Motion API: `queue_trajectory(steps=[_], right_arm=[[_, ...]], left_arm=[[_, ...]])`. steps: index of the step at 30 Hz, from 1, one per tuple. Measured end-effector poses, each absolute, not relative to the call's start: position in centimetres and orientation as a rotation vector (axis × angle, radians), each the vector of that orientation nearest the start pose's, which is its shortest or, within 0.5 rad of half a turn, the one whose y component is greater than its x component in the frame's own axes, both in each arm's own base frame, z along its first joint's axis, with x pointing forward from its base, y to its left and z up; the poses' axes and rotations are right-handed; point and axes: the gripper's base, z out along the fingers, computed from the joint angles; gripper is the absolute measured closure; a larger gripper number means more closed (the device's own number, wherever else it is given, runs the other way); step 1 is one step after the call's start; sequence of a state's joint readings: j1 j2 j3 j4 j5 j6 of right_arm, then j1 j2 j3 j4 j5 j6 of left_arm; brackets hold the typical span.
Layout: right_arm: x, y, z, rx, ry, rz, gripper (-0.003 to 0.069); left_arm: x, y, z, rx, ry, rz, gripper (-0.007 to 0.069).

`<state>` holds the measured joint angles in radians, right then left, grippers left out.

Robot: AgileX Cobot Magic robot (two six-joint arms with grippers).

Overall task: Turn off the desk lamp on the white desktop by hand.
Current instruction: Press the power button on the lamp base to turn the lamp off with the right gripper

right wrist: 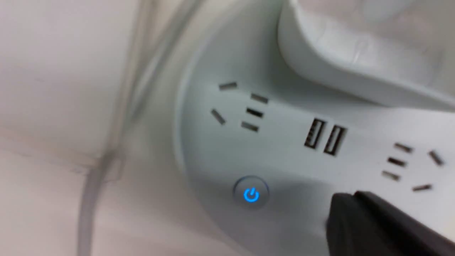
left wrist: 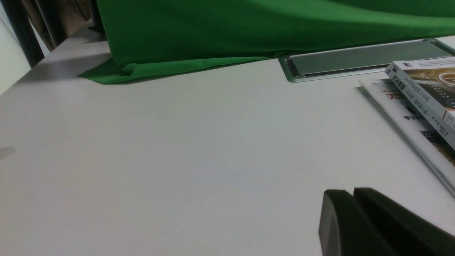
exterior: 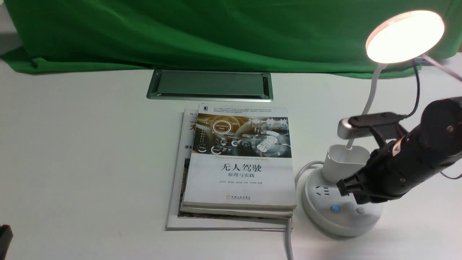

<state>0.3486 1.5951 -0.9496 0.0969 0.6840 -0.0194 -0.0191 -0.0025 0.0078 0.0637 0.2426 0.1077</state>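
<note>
The desk lamp stands at the right of the white desktop (exterior: 90,144), and its round head (exterior: 404,36) glows. On its puck base (exterior: 317,213) a blue power button (exterior: 336,208) is lit beside a plain grey button (exterior: 360,210). My right gripper (exterior: 343,187) is shut and empty, in front of the cup holder (exterior: 343,159) and just above the base. In the right wrist view the shut tip (right wrist: 353,195) sits to the side of the blue button (right wrist: 251,194), apart from it. My left gripper (left wrist: 353,191) is shut over bare desktop (left wrist: 177,160).
A stack of books (exterior: 238,162) lies just left of the lamp base. The silver-framed hatch (exterior: 210,85) is behind them, before the green cloth (exterior: 216,32). The lamp's white cord (exterior: 288,238) runs off the front edge between the books and the base.
</note>
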Motion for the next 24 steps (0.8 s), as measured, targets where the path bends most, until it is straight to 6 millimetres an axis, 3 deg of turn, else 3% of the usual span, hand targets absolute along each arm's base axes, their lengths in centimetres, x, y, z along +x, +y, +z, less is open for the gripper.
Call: queue_trajectory(steps=[8,13,19,24], right_arm=[[27.6,10.6,21.4,-0.427,2.764,0.181,0.0612],[26.9,10.3,20.2,-0.423,2.808,0.172,0.0612],[27.8,10.6,18.0,-0.415,2.822,0.163,0.0612],[28.2,10.8,17.6,-0.412,2.824,0.161,0.0612]], left_arm=[[5.5,0.0,18.9,0.152,1.726,0.124,0.0605],[5.5,0.0,18.9,0.152,1.726,0.124,0.0605],[5.5,0.0,18.9,0.152,1.726,0.124,0.0605],[5.5,0.0,18.9,0.152,1.726,0.124,0.0605]])
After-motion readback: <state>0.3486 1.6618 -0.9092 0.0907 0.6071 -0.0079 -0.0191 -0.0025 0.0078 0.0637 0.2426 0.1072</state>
